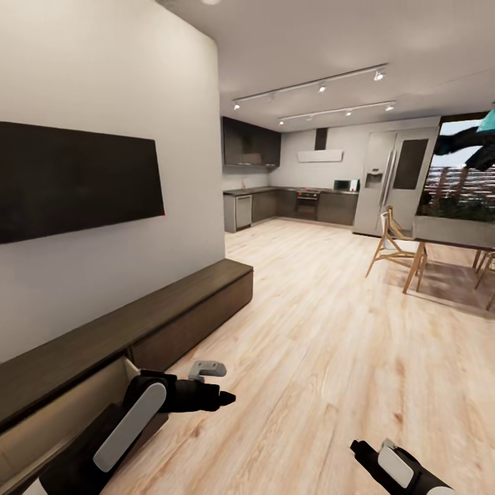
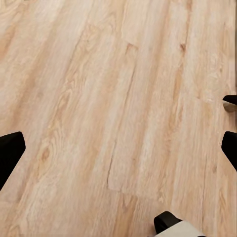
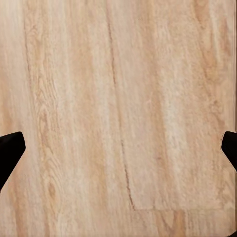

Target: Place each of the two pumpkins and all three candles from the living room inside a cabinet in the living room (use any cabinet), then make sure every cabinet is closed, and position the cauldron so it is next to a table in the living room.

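The cabinet (image 1: 172, 302) is a long, low, dark brown unit along the left wall under a black TV. At its near end one drawer (image 1: 69, 405) stands pulled out, showing pale wood inside. My left gripper (image 1: 210, 397) hovers over the floor just in front of that drawer. In the left wrist view the left gripper (image 2: 118, 148) is open, its black fingertips (image 2: 10, 153) wide apart over bare planks. My right gripper (image 1: 363, 452) hangs low at the bottom right. The right gripper (image 3: 118, 148) is open too, with only floor between its fingertips (image 3: 10, 153). The pumpkins, candles and cauldron are out of view.
Light wood floor (image 1: 309, 330) stretches ahead to a dark kitchen (image 1: 302, 203) and a fridge (image 1: 385, 182). A dining table (image 1: 454, 237) with wooden chairs (image 1: 395, 251) stands at the right. The white wall with the TV (image 1: 75, 179) bounds the left side.
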You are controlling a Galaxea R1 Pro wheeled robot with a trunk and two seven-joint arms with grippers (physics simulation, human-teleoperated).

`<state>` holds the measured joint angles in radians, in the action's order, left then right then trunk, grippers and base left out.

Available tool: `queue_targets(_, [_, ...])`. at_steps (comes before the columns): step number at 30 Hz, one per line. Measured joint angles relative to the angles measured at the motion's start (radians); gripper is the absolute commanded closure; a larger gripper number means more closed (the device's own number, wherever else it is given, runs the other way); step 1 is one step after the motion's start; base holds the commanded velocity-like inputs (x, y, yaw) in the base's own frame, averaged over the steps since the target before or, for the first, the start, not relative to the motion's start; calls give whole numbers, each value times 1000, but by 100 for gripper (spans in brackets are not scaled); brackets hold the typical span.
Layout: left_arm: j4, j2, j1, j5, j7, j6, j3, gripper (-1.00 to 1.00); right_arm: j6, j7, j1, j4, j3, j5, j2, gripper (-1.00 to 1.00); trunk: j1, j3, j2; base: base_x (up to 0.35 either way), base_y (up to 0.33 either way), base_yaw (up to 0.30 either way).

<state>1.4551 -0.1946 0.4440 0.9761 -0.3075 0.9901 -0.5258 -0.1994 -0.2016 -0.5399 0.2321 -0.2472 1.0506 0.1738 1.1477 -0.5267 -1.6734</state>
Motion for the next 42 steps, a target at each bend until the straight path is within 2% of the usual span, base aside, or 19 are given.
queue_targets(9, [0, 2, 0, 0, -1, 0, -2, -100, 0, 0, 0, 0, 0, 1, 0, -100, 0, 12, 0, 0, 0, -217])
queue_targets(16, [1, 4, -1, 0, -1, 0, -33, -100, 2, 0, 0, 0, 0, 0, -1, -100, 0, 21, 0, 0, 0, -217])
queue_targets(34, [12, 0, 0, 0, -1, 2, -33, -100, 4, 0, 0, -1, 0, 0, -2, -100, 0, 43, 0, 3, 0, -217])
queue_targets(42, [12, 2, -1, 2, -1, 1, -37, -100, 2, 0, 0, 1, 1, -2, -1, -100, 0, 49, 0, 161, -80, -88])
